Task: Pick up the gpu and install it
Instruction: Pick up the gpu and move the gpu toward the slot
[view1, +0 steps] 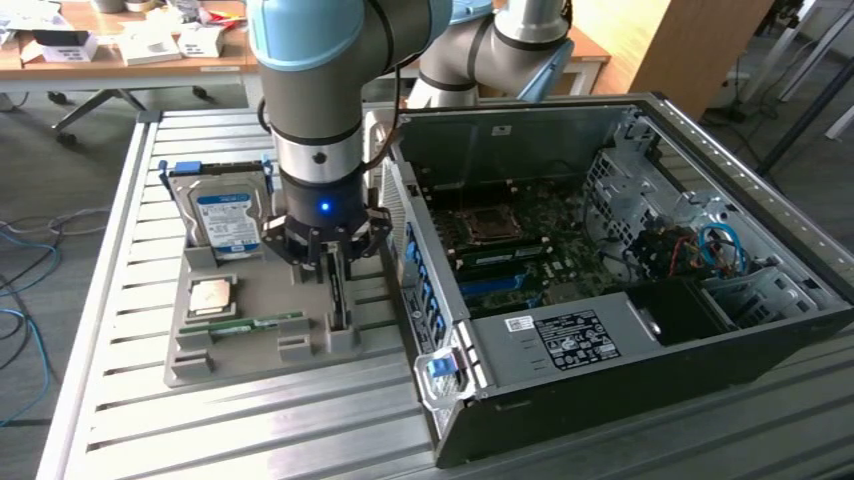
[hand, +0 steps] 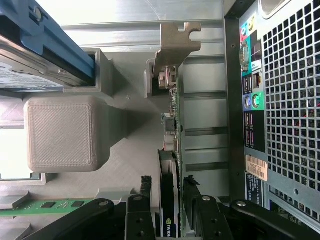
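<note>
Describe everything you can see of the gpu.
The gpu is a thin dark circuit card standing on its long edge in a slot of the grey holder, beside the open computer case. A silvery metal bracket caps one end; a black shroud shows at the other, where the gripper straddles it.

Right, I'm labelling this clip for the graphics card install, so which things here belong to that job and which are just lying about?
Part of the job:
- gripper
- graphics card, standing on edge in the grey tray
- open computer case

Just lying about:
- hard drive
- processor chip
- memory stick
- boxes at the back
</note>
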